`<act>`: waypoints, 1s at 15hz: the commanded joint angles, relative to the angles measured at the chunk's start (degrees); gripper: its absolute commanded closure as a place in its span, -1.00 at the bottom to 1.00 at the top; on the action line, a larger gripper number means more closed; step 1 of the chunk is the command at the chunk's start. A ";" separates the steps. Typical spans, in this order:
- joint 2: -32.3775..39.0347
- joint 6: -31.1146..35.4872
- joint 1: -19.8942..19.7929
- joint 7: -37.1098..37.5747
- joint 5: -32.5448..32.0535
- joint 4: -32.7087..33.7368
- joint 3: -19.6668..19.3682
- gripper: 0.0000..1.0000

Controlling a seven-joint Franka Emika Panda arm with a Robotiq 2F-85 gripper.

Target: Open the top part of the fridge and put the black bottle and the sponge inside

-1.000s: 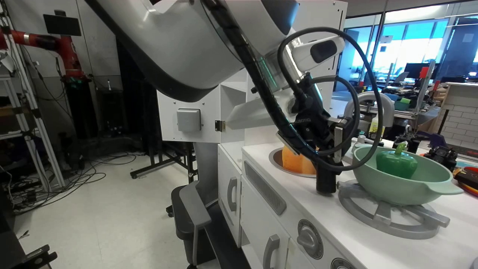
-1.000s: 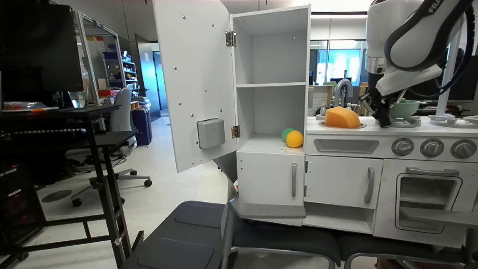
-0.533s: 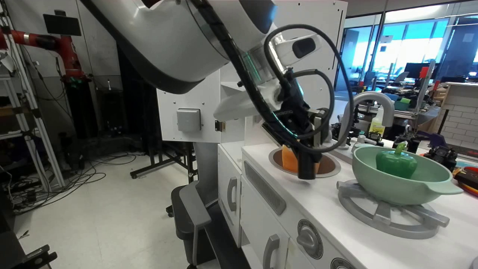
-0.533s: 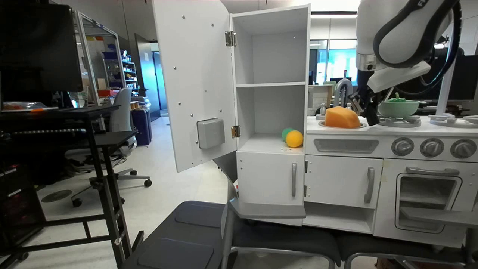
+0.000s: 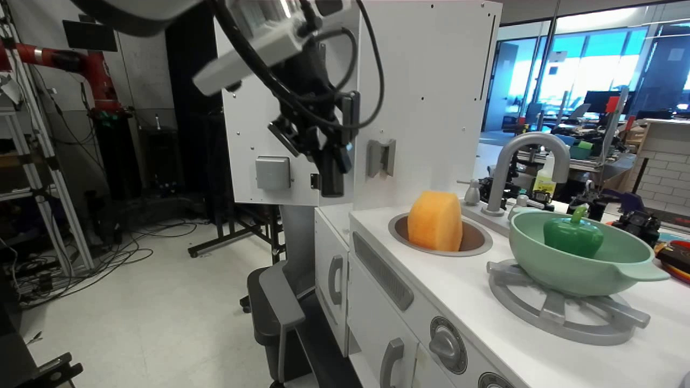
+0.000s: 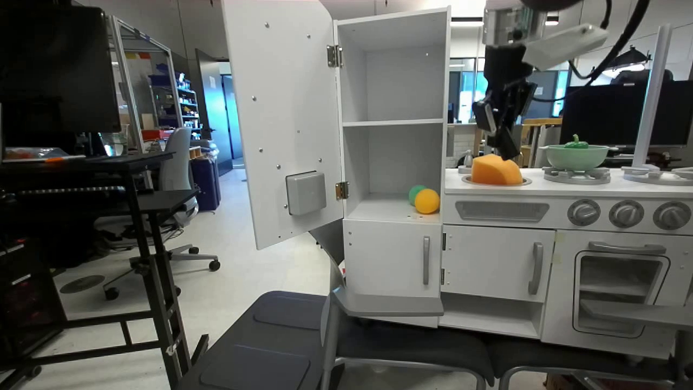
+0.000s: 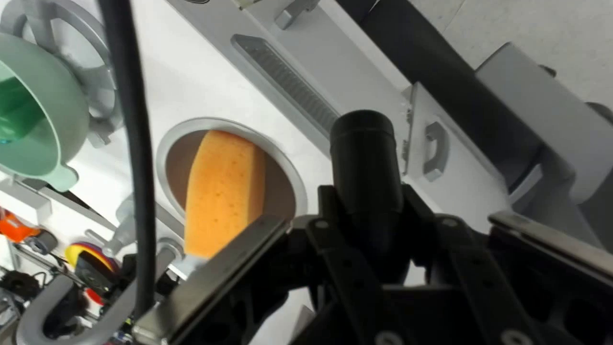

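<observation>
My gripper [image 7: 369,199] is shut on the black bottle [image 7: 366,160], one finger on each side. In both exterior views the bottle [image 5: 330,178] [image 6: 507,145] hangs tilted below the gripper, in the air above the counter. The orange sponge [image 5: 434,221] sits in the round sink and also shows in the wrist view [image 7: 222,191]. The top part of the fridge [image 6: 405,81] stands open, its white door [image 6: 287,124] swung out to the left. The gripper is outside the fridge, on the counter side of its side wall.
A shelf [image 6: 392,123] divides the fridge. A yellow ball [image 6: 426,201] and a green ball [image 6: 416,193] lie on its lower floor. A green bowl [image 5: 582,264] with a green pepper stands on the burner. A grey faucet [image 5: 525,161] rises behind the sink [image 5: 477,242].
My gripper has lifted the bottle from low over the counter by the burner and carried it up and towards the fridge, past the sink. Sponge, bowl and fridge door have not moved.
</observation>
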 commanded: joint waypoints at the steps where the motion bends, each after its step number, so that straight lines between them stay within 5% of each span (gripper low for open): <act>1: -6.14 -5.20 1.71 -1.17 -0.25 -0.01 3.30 0.80; 6: -0.27 -9.88 4.74 6.36 -4.26 17.36 6.58 0.80; 15: 23.39 -9.74 12.24 20.44 -18.67 43.29 0.40 0.80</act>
